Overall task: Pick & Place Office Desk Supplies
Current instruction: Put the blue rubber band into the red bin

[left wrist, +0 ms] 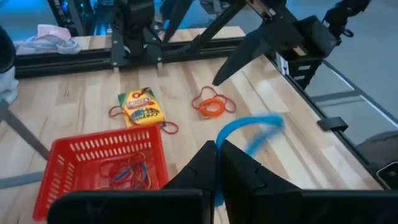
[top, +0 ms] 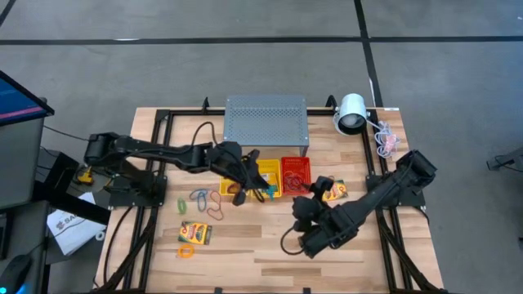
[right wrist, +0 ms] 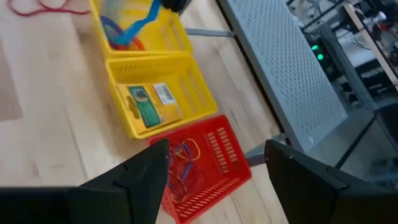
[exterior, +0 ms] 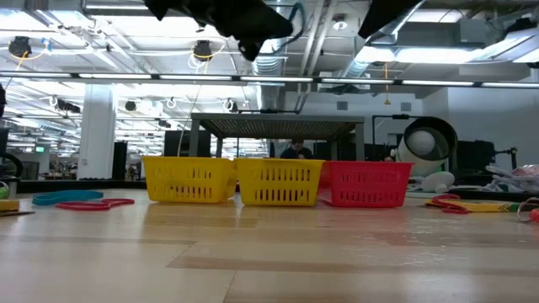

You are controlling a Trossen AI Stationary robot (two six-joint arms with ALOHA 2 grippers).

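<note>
High view shows the left gripper over the yellow baskets, its fingers clamped on a blue band loop that dangles below them. Beside it, the red basket already holds several loops, and one yellow basket holds a card box. The right gripper waits nearby, fingers apart and empty. More loops and boxes lie unsorted on the table, so I judge the job partly done.

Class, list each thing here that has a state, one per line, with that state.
Left end effector: shut on a blue band, above the baskets.
Right end effector: open, empty.
Red basket: holds bands.
Middle yellow basket: holds a card box.
Crayon box: flat on table.
</note>
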